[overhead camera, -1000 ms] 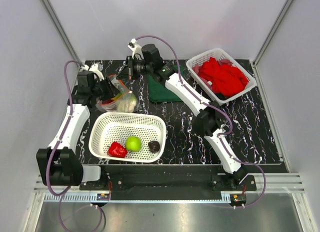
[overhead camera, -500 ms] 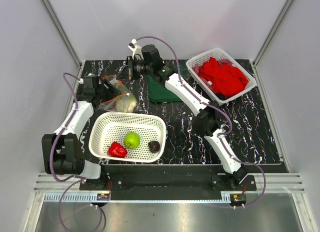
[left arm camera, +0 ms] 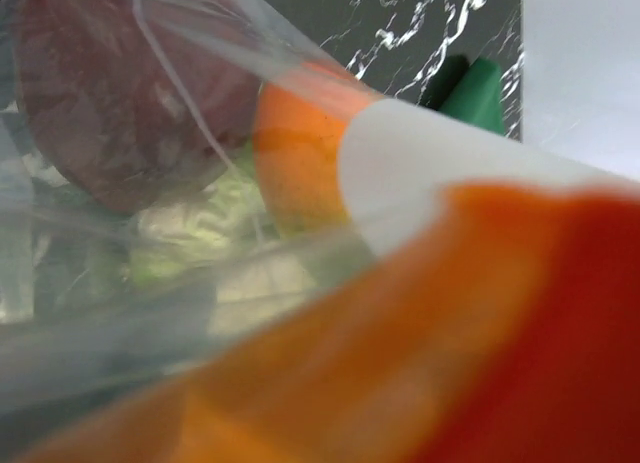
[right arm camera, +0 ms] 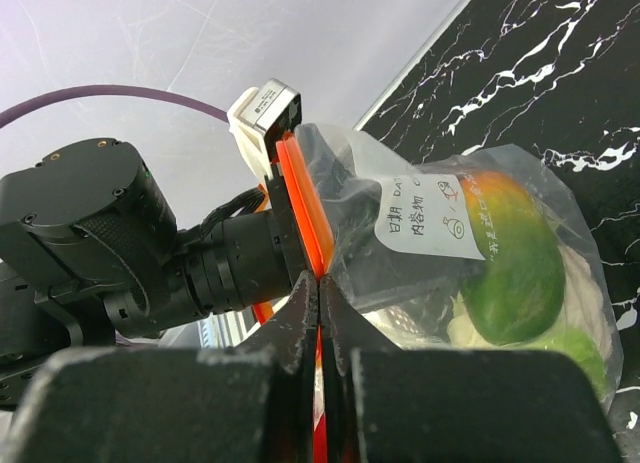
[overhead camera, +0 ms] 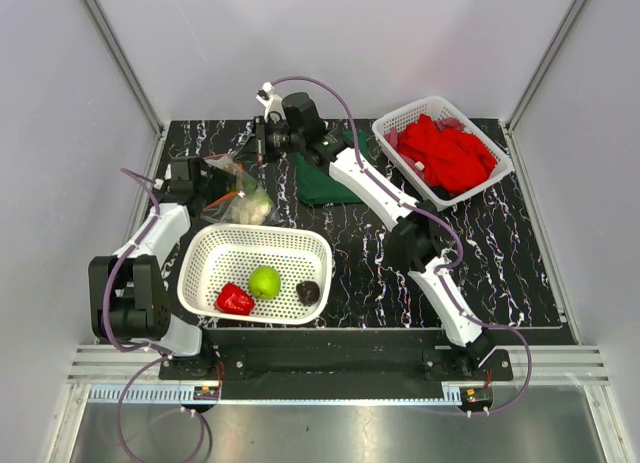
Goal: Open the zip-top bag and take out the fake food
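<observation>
The zip-top bag (overhead camera: 233,181) hangs at the back left between both grippers, its orange zip strip (right arm camera: 303,208) on top. My right gripper (right arm camera: 318,283) is shut on the strip; it also shows in the top view (overhead camera: 259,146). My left gripper (overhead camera: 210,177) holds the strip's other side; its fingers are hidden in the left wrist view by the blurred strip (left arm camera: 480,323). The bag holds an orange-green mango (right arm camera: 512,258) and a cauliflower (overhead camera: 256,209), under a white label (right arm camera: 432,218). A red pepper (overhead camera: 235,300), a green apple (overhead camera: 265,281) and a dark piece (overhead camera: 308,292) lie in the white basket (overhead camera: 200,245).
A folded green cloth (overhead camera: 322,181) lies right of the bag under the right arm. A white basket (overhead camera: 496,173) of red cloths (overhead camera: 447,150) stands at the back right. The white basket with the food sits just in front of the bag.
My left arm has dropped lower, still at the bag. The bag has settled slightly. The right gripper has stayed on the strip.
</observation>
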